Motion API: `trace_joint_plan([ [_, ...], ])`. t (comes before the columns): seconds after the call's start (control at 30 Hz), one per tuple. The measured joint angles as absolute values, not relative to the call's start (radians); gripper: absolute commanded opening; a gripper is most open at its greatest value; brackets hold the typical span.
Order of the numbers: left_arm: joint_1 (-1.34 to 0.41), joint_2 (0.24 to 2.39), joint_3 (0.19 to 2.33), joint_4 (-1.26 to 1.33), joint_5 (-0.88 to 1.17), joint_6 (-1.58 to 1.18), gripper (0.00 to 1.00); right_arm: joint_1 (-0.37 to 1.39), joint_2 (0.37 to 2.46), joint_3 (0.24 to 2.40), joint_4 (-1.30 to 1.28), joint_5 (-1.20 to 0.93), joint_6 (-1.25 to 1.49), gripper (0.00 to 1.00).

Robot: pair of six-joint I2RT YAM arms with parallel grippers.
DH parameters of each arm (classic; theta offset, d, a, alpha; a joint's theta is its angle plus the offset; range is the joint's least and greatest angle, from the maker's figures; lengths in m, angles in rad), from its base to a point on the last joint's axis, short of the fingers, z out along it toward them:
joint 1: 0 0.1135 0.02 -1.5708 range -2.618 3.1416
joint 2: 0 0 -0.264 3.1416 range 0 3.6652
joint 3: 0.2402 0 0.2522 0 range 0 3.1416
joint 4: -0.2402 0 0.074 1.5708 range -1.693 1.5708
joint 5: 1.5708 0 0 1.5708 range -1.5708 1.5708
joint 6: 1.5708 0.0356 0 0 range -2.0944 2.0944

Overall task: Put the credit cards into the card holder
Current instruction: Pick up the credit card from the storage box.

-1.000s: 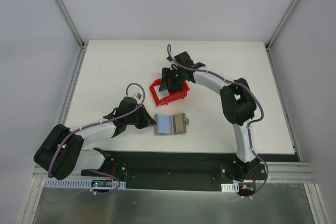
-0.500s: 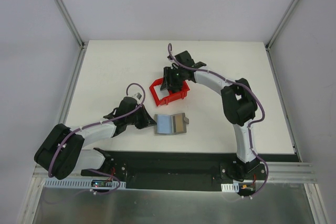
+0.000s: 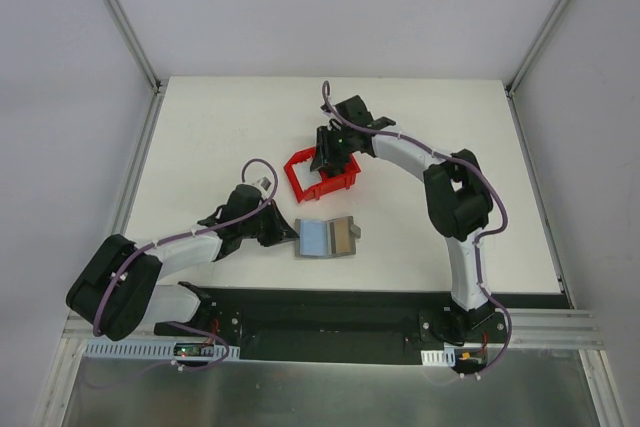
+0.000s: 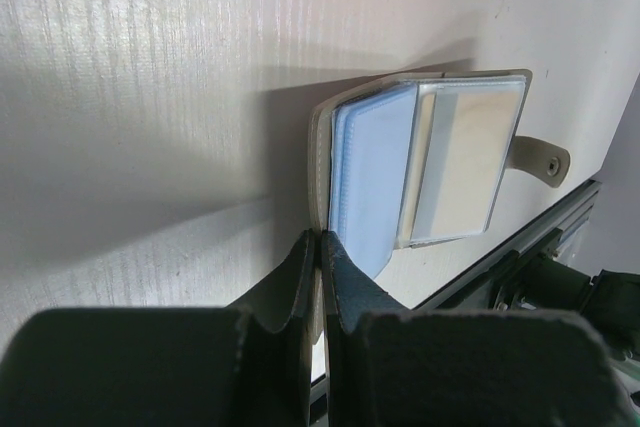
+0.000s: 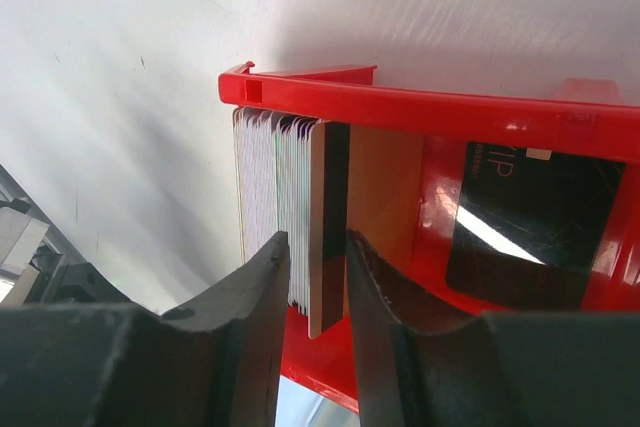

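Right gripper (image 5: 317, 247) has narrowed over the last second. Its jaws now straddle the end card (image 5: 328, 197) of the upright stack in the red bin (image 5: 430, 112). Can't tell if they're pinching yet, but the pick looks imminent. Left gripper (image 4: 320, 247) is clamped on the card holder (image 4: 420, 167) cover edge, the holder lying open on the table (image 3: 200, 147). Holder has glossy clear sleeves and a soft snap tab (image 4: 545, 162). Cards are thin rigid plastic, the bin hard moulded.
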State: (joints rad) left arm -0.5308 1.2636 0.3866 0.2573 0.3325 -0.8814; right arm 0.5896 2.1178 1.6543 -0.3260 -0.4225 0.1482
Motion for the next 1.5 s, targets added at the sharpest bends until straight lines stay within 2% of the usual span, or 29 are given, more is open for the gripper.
trace_joint_plan([
  [0.13,-0.531,1.272,0.387,0.257,0.335,-0.881,0.00,0.588,2.111,1.654,-0.326,-0.423,0.149,0.27],
  [0.67,-0.531,1.290,0.390,0.265,0.340,-0.880,0.00,0.569,2.091,1.654,-0.328,-0.371,0.139,0.01],
  [1.03,-0.531,1.290,0.390,0.265,0.341,-0.879,0.00,0.568,2.040,1.636,-0.355,-0.218,0.075,0.00],
  [1.23,-0.531,1.290,0.393,0.265,0.342,-0.879,0.00,0.558,1.918,1.599,-0.330,-0.194,0.062,0.00],
  [1.5,-0.531,1.290,0.400,0.265,0.343,-0.879,0.00,0.548,1.661,1.364,-0.221,-0.212,0.123,0.00],
])
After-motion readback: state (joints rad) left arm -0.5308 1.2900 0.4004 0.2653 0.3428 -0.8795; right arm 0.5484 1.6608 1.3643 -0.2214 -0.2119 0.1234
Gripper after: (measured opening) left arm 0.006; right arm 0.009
